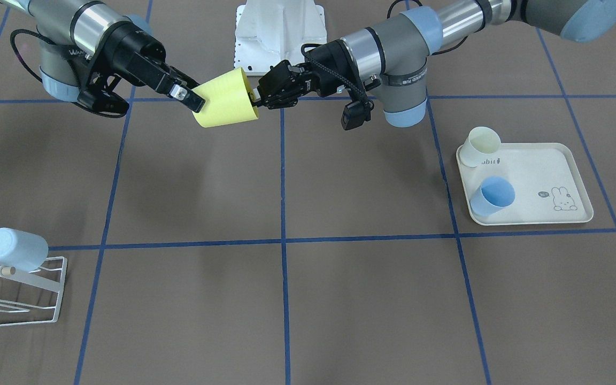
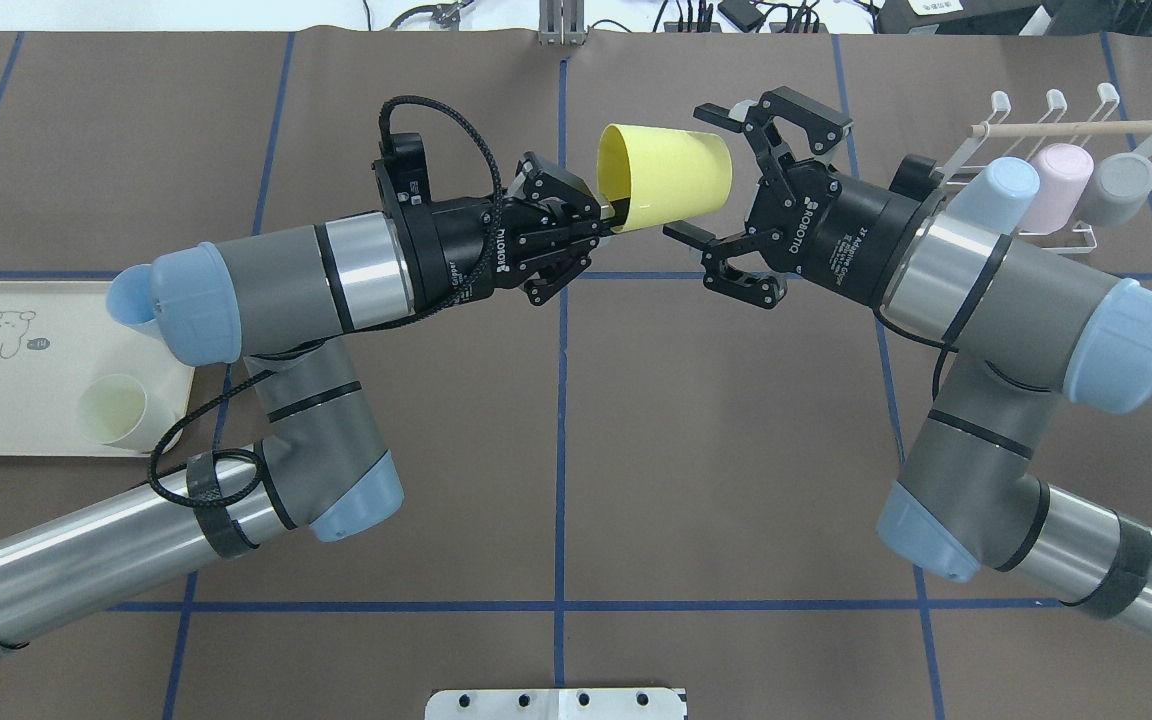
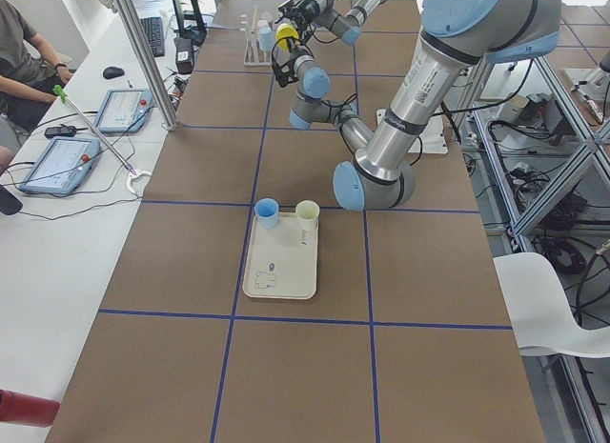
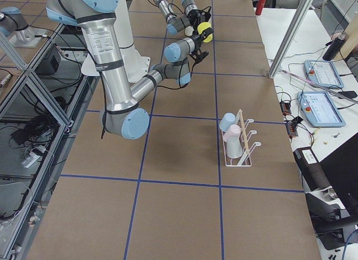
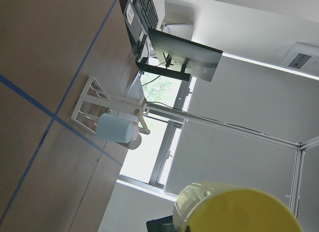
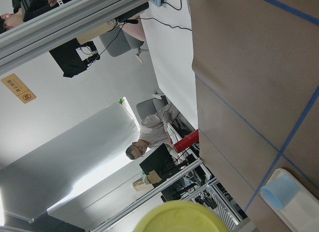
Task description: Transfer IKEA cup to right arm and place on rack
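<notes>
Yellow cup (image 2: 671,180) is in the air on its side, between the two grippers. Left gripper (image 2: 604,212) is pinched on the rim, one finger inside the mouth and one outside. Right gripper (image 2: 699,172) has jaws wide, straddling the cup's base end. Overhead shows a gap at each finger; in the front view one finger looks right against the cup wall.

Rack (image 2: 1086,126) sits on the table back past the right gripper's wrist, well apart from its jaws. It carries a pale blue cup (image 2: 1001,190), pink cup (image 2: 1058,175) and grey cup (image 2: 1121,185).

Back past the left gripper's wrist, well apart, is a cream rabbit-print tray (image 1: 543,171) with a blue cup (image 1: 492,195) and a cream cup (image 1: 480,145).

Table (image 1: 340,299) has a brown covering with a blue tape grid (image 1: 283,176).

Room: white side bench with two touch-screen pendants (image 3: 124,110), a seated person (image 3: 19,52), white chair (image 3: 553,300), aluminium frame posts. Left wrist view shows a window (image 5: 149,162) and a dark monitor (image 5: 184,55).
</notes>
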Available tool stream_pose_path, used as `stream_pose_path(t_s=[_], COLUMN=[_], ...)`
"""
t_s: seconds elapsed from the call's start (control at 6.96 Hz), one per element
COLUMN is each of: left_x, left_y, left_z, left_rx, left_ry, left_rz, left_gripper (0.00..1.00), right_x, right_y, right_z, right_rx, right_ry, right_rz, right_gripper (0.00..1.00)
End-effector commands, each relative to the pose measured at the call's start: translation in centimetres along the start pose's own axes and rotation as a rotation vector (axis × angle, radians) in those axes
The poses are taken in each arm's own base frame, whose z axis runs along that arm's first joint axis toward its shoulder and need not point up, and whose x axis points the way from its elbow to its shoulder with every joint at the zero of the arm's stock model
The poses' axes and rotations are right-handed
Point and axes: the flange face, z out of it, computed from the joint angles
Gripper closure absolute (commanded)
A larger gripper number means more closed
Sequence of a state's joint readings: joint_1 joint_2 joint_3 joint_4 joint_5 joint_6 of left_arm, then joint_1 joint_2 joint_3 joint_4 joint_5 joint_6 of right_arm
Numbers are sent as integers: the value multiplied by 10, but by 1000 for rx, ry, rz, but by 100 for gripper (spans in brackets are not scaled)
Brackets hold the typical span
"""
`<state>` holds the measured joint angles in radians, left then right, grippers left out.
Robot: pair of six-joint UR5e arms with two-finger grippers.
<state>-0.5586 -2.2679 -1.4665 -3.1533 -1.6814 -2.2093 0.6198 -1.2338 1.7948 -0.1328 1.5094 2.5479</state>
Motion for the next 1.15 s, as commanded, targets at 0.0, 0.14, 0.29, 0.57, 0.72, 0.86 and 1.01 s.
stream_pose_path(t_s=[0.0, 0.14, 0.29, 0.57, 0.72, 0.86, 1.01], left_x=[0, 0, 0, 1, 4, 9, 13], left_y=[2, 2, 2, 3, 5, 7, 9], left_z=[1, 1, 1, 3, 9, 18, 18], left_rx=[-4, -4, -4, -5, 11, 24, 24], left_ry=[1, 1, 1, -2, -24, -42, -39], left_rz=[-1, -1, 0, 2, -1, -1, 2], left_gripper=[100, 100, 100, 86, 57, 18, 2], right_x=[1, 1, 1, 2, 2, 3, 2], right_y=[-1, -1, -1, -1, -2, -3, -3], right_z=[1, 1, 1, 0, -1, -2, -3], right_rx=[1, 1, 1, 2, 2, 3, 3], right_ry=[1, 1, 1, 3, 3, 7, 6], right_rz=[0, 0, 0, -7, -16, -18, -20], right_gripper=[2, 2, 16, 80, 100, 100, 100])
